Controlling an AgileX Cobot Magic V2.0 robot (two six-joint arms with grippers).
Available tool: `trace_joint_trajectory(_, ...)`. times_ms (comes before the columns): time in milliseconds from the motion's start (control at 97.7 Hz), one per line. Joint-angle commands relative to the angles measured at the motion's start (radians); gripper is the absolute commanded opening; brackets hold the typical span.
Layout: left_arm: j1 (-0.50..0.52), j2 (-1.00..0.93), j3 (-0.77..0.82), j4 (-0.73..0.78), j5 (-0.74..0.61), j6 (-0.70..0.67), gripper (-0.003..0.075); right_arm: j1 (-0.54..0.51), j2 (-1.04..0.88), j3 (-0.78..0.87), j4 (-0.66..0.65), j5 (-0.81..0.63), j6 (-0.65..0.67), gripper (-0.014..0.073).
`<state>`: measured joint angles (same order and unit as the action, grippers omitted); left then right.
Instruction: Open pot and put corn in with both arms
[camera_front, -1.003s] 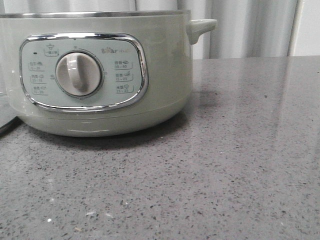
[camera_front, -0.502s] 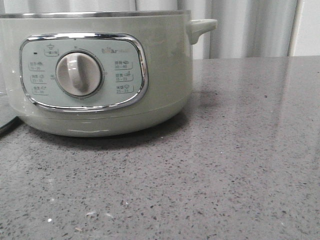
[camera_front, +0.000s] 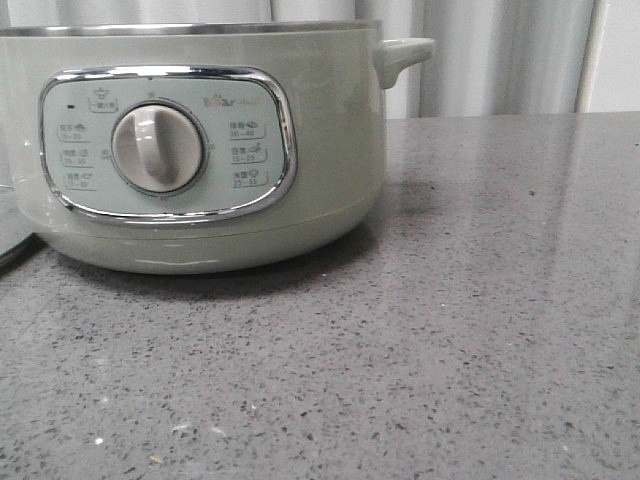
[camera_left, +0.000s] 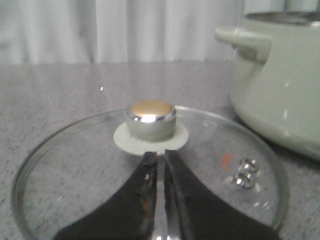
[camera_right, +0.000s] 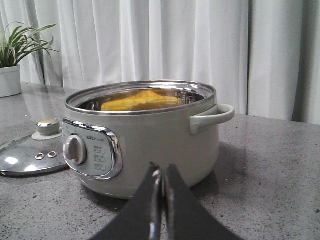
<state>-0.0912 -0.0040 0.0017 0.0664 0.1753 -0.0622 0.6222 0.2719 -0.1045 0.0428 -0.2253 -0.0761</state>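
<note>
The pale grey-green pot (camera_front: 330, 150) stands open on the grey table, its dial panel facing the front camera. In the right wrist view the pot (camera_right: 150, 140) holds the yellow corn (camera_right: 140, 99) inside, below the steel rim. My right gripper (camera_right: 161, 170) is shut and empty, low over the table in front of the pot. The glass lid (camera_left: 75, 165) lies flat on the table beside the pot (camera_left: 280, 100). My left gripper (camera_left: 160, 155) is shut and empty over the lid, its tips just short of the lid's knob (camera_left: 150, 117). Neither gripper shows in the front view.
The lid also shows in the right wrist view (camera_right: 27, 160), beside the pot on its dial side. A potted plant (camera_right: 12, 60) stands at the table's far edge before white curtains. The lid's dark rim shows at the pot's left side in the front view.
</note>
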Motion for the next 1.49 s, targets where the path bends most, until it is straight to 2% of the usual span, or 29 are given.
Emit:
trace_joint_trajectory(0, 0.028, -0.035, 0.007, -0.037, -0.019, 0.062, -0.0020, -0.003, 0.006, -0.028, -0.006, -0.088, 0.000, -0.0074)
trace_joint_trajectory(256, 0.058, -0.034, 0.007, -0.039, 0.126, 0.062, -0.0020, -0.003, 0.006, -0.028, -0.006, -0.088, 0.000, -0.0074)
trace_joint_trajectory(1280, 0.058, -0.034, 0.007, -0.041, 0.116, 0.062, -0.0020, -0.004, 0.004, -0.024, -0.006, -0.088, 0.000, -0.0074)
trace_joint_trajectory(1485, 0.058, -0.034, 0.007, -0.041, 0.116, 0.062, -0.0020, -0.074, 0.003, 0.017, -0.006, -0.098, 0.000, -0.0074)
